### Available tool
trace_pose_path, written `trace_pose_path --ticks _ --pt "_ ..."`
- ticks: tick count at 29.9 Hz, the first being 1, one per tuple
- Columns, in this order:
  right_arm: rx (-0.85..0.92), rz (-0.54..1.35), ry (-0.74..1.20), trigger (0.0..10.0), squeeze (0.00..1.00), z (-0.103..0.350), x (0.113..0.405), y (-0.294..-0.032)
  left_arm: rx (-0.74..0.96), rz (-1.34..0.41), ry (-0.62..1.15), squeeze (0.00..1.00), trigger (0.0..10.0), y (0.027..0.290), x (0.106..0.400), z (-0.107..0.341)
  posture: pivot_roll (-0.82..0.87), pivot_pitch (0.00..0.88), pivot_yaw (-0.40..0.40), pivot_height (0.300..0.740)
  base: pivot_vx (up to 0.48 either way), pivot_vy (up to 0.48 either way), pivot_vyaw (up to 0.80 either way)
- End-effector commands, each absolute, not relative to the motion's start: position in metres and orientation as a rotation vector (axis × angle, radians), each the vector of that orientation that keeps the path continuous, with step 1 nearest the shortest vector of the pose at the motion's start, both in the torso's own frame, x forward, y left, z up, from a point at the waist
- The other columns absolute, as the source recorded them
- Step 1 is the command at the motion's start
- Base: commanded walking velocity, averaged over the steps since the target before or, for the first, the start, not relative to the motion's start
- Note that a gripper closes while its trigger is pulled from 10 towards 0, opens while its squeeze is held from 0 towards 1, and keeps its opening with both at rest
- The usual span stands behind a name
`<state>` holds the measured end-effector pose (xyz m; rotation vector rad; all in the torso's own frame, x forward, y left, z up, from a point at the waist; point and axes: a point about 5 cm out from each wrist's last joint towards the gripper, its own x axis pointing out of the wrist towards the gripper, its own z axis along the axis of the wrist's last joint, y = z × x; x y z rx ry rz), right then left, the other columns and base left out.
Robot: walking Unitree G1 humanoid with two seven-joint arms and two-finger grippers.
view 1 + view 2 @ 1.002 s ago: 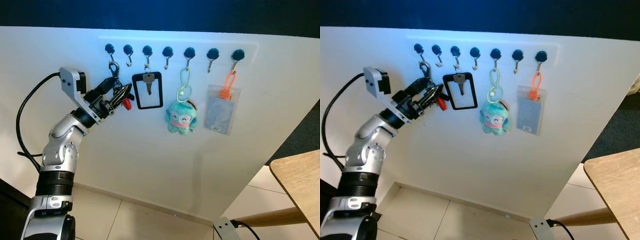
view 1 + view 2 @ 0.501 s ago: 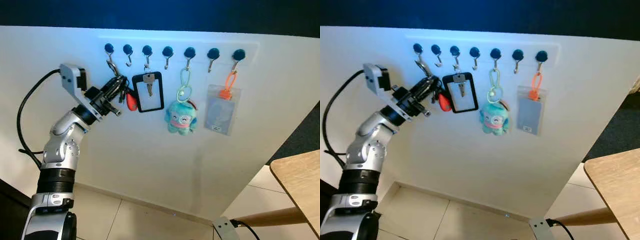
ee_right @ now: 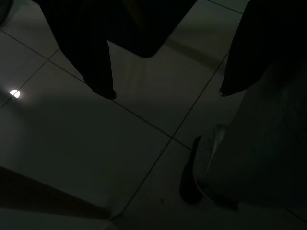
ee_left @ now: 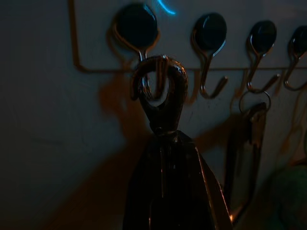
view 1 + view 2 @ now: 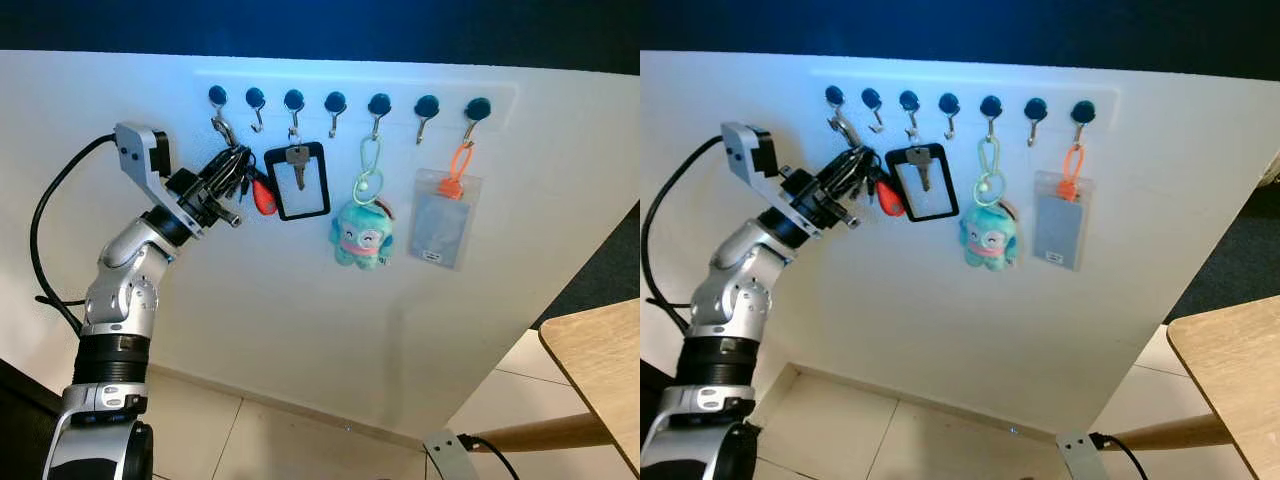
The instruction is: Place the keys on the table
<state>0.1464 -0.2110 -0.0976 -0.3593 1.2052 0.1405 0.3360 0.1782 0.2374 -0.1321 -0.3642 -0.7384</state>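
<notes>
The keys (image 5: pixel 243 178), a dark bunch with a red fob (image 5: pixel 264 197), sit in the upper left of the head views, pinched between the closed fingers of the left gripper (image 5: pixel 228 175) just below the leftmost hook (image 5: pixel 222 122). Compared with a second ago the gripper has barely risen, and the red fob has swung toward the black-framed badge holder (image 5: pixel 298 180); the bunch looks carried by the fingers instead of hanging slack, which I take as the lift-off under way. It is not finished: in the left wrist view the metal clasp (image 4: pixel 160 93) is looped through the hook, so it must rise and come outward before the carry to the table (image 5: pixel 600 365), whose wooden corner is cut off at the lower right. The wrist view is dim, and where the clasp meets the hook is hard to judge; the fingers hide the keys themselves. The right gripper (image 3: pixel 163 91) hangs idle over dark floor tiles (image 3: pixel 144 139), its fingers spread apart. The plush toy (image 5: pixel 361 236) and orange-looped card pouch (image 5: pixel 441 229) hang undisturbed.
</notes>
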Motion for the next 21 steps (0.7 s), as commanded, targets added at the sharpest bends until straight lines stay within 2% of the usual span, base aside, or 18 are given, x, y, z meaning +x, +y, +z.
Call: trace_pose_path --ticks 1,7,14,18,19,21 --pt "-0.348 0.182 1.205 10.0 0.00 -0.100 0.146 -0.198 -0.068 -0.722 -0.426 0.00 10.0 0.185 0.334 0.261 -0.10 0.051 0.084 0.740 0.000 0.000 0.00" --pt "-0.347 0.190 1.204 10.0 0.00 -0.101 0.146 -0.191 -0.027 -0.690 -0.421 0.00 10.0 0.194 0.335 0.268 -0.10 0.051 0.084 0.740 0.000 0.000 0.00" --pt "-0.350 0.194 1.202 10.0 0.00 -0.101 0.147 -0.189 0.014 -0.734 -0.352 0.00 10.0 0.199 0.330 0.260 -0.10 0.049 0.084 0.740 0.000 0.000 0.00" --pt "-0.358 0.186 1.205 10.0 0.00 -0.099 0.146 -0.199 0.042 -0.755 -0.303 0.00 10.0 0.201 0.326 0.254 -0.10 0.044 0.082 0.740 0.000 0.000 0.00" --pt "-0.364 0.178 1.209 10.0 0.00 -0.098 0.145 -0.213 0.060 -0.765 -0.258 0.00 10.0 0.203 0.324 0.247 -0.10 0.042 0.080 0.740 0.000 0.000 0.00" --pt "-0.368 0.171 1.211 10.0 0.00 -0.096 0.144 -0.221 0.073 -0.767 -0.231 0.00 10.0 0.205 0.323 0.244 -0.10 0.042 0.080 0.740 0.000 0.000 0.00"
